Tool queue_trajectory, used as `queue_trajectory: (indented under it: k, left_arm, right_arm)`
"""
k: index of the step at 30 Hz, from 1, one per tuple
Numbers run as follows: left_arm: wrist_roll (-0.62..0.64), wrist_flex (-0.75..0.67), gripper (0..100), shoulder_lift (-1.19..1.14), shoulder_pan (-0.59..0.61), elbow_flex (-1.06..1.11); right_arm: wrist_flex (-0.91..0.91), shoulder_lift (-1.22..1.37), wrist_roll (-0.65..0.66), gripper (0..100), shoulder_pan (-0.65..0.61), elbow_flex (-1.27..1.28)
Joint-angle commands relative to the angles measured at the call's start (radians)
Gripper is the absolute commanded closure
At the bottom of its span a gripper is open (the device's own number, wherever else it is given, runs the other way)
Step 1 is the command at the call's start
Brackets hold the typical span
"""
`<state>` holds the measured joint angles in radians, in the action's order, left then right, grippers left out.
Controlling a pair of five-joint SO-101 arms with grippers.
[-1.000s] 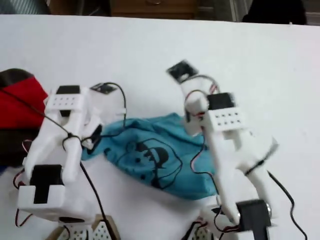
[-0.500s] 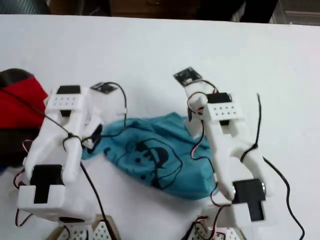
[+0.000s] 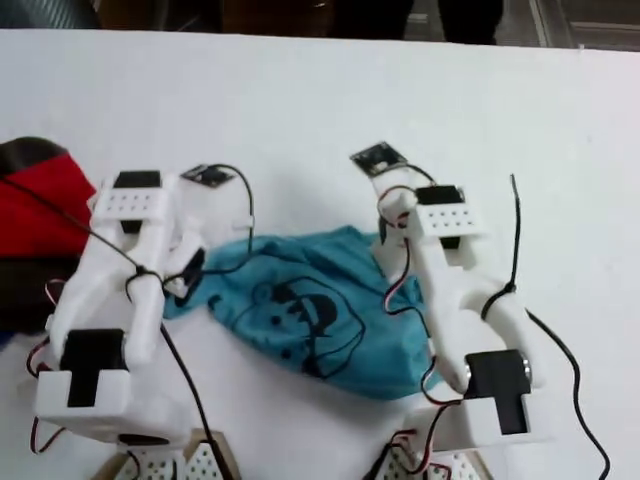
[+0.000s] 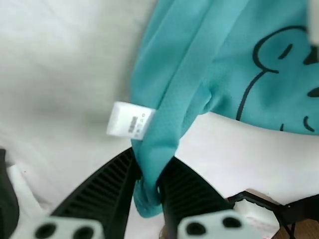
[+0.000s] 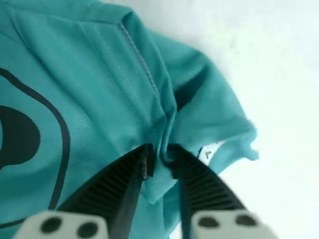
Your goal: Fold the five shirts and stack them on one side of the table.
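A white desk (image 3: 300,90) is filling the scene. A teal shirt (image 3: 310,310) is lying crumpled near the desk's front edge between the two arms, and a red garment (image 3: 45,200) is sitting beside the left arm (image 3: 110,290).

Both grips are looking thin. Each pair of jaws is pinching only a narrow ridge of fabric, so a lift or pull is likely to let the cloth slide out. If the arms are pulling unevenly, the shirt is likely to twist or bunch instead of spreading flat. A slack middle could also be dragging across the desk.

The left jaws are clamping narrowly on a bunched hem fold, just beside a white label (image 4: 130,120). The right jaws are gripping a seam fold at the shirt's opposite end, under the right arm (image 3: 460,300). The printed body is lying between them.
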<state>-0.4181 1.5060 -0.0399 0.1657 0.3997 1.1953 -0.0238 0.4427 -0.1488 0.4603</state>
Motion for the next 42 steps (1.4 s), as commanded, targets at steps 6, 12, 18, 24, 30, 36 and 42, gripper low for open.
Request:
queue_trajectory:
  k: [6, 12, 18, 24, 30, 36, 42]
  left_arm:
    - [-0.023, -0.011, 97, 0.012, -0.006, -0.005]
    - [-0.023, -0.012, 97, 0.012, -0.011, -0.013]
    - [-0.023, -0.012, 97, 0.012, -0.011, -0.013]
    - [-0.023, -0.012, 97, 0.017, -0.011, -0.013]
    - [-0.023, -0.012, 97, 0.015, -0.011, -0.013]
    - [-0.017, -0.009, 97, 0.018, -0.012, -0.031]
    - [-0.015, 0.069, 97, 0.018, -0.012, -0.234]
  right_arm:
    - [0.091, -0.002, -0.012, 80.3, 0.038, 0.0]
    - [0.102, 0.005, -0.012, 79.8, 0.035, 0.002]
    - [0.087, 0.005, -0.012, 79.8, 0.035, 0.002]
    - [0.059, -0.004, -0.012, 99.3, 0.036, -0.006]
    - [0.053, -0.036, -0.012, 97.9, 0.044, -0.006]
    - [0.044, -0.191, -0.012, 98.1, 0.036, -0.008]
    - [-0.027, -0.4, -0.003, 98.1, 0.042, -0.006]
